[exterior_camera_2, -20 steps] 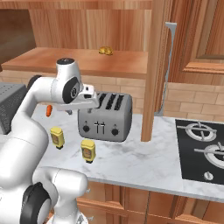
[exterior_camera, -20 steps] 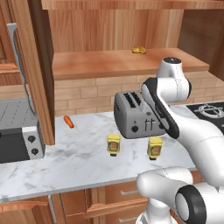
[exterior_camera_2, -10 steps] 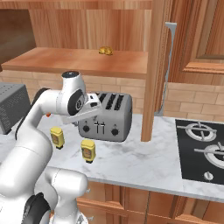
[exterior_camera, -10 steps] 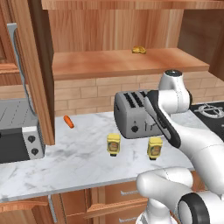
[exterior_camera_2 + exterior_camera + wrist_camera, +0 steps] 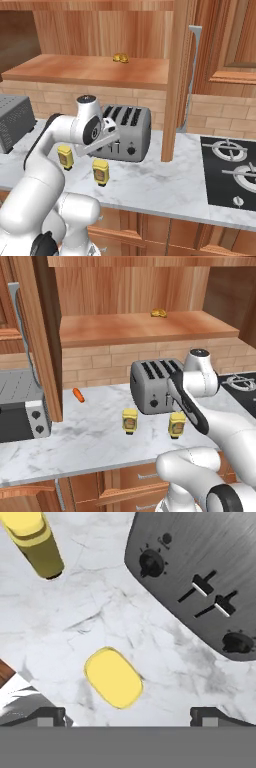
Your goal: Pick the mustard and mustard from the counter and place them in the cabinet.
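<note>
Hovering above the nearer mustard bottle point(image 5: 113, 677), the tool point(image 5: 127, 714) has its fingers spread wide w/ nothing between them; the hand view looks straight down on the bottle's yellow top, which sits a bit left of centre between the two tips. That bottle stands cap-down on the worktop point(image 5: 95, 441), just in front of the toaster point(image 5: 152, 383), and shows in both base views point(image 5: 176, 424) point(image 5: 101, 171). The 2nd mustard bottle point(image 5: 129, 420) stands cap-down a little to the arm's left, well apart from the first, also seen at point(image 5: 65, 156) and the top-left corner of the hand view point(image 5: 35, 542). Neither is in the cabinet point(image 5: 145, 328) yet; its shelf carries just a small yellow-brown lump point(image 5: 159, 313). A carrot point(image 5: 78, 395) lies farther left on the worktop, beside the open cabinet door point(image 5: 42, 336).

Step in hand, as I read it: approach for 1st pick. To do it well, shift slightly so the bottle is centred between the tips, come straight down, keep clear of the toaster front, close across the narrow side, above the cap. Lift vertically before swinging up to the shelf, minding the shelf edge & door.
</note>
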You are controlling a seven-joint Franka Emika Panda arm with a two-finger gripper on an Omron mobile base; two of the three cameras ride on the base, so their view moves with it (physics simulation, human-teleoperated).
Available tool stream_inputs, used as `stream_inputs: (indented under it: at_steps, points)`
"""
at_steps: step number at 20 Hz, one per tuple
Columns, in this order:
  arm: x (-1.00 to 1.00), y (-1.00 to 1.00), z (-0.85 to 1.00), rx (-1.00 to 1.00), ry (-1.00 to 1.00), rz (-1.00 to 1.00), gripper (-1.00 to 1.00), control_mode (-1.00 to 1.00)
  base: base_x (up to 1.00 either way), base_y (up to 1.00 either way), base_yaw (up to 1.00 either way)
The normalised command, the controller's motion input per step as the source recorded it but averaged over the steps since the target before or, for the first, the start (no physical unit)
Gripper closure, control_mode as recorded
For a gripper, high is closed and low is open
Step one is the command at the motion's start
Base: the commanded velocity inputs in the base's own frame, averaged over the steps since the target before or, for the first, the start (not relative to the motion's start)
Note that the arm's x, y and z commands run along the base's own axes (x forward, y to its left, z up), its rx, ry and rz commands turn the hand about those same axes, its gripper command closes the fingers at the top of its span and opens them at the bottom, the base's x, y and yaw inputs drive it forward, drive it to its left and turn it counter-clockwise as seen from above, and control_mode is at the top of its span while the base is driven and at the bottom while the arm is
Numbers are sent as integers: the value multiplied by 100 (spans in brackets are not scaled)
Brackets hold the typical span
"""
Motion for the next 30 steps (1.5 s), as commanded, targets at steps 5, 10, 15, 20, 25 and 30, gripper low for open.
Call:
stream_inputs:
  at_steps: [5, 10, 15, 20, 25, 30]
  points:
    - [-12, -4, -31, 0, 3, 19, -100, -100, 0, 0, 0]
    - [-7, 0, -20, 0, 2, 13, -100, -100, 0, 0, 0]
    - [-11, -23, -19, 3, 1, 3, -100, -100, 0, 0, 0]
    - [-24, -56, -19, 13, 0, 1, -100, -100, 0, 0, 0]
    - [-15, -44, -16, 19, 1, 0, -100, -100, 0, 0, 0]
    - [0, -5, -24, 23, 4, 4, -100, -100, 0, 0, 0]
